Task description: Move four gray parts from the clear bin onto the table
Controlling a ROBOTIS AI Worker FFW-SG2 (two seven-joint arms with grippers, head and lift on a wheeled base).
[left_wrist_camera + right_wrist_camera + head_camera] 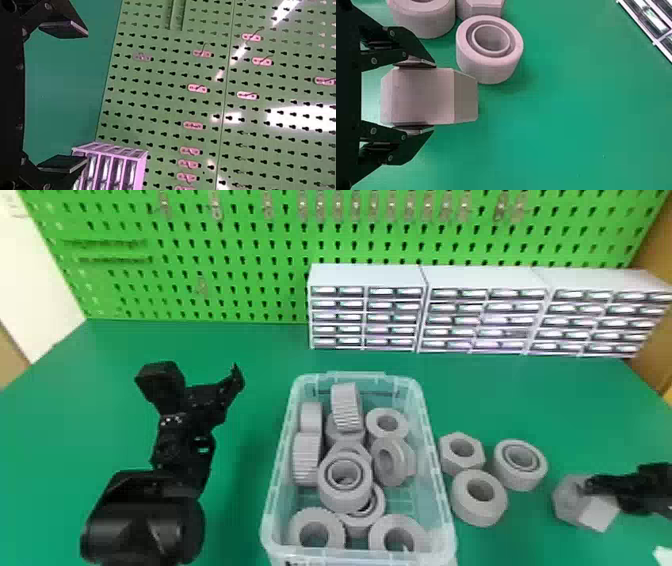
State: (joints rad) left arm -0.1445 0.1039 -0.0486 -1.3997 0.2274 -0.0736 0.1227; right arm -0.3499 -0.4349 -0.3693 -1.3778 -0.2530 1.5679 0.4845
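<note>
At the right edge of the head view, my right gripper (595,487) is at a gray hex part (575,505). In the right wrist view my right gripper (415,97) is shut on that hex part (427,96), a pad against each side. Three gray parts stand on the table right of the clear bin (447,510): a hex nut (450,465), a ring (480,512) and a double-ringed part (522,477). Several gray parts (332,492) lie in the bin. My left gripper (200,377) is parked left of the bin; in the left wrist view the gripper (65,97) stands open.
White drawer cabinets (367,275) line the back right of the green table (250,350), in front of a green pegboard (225,255). A white object (662,556) shows at the lower right corner.
</note>
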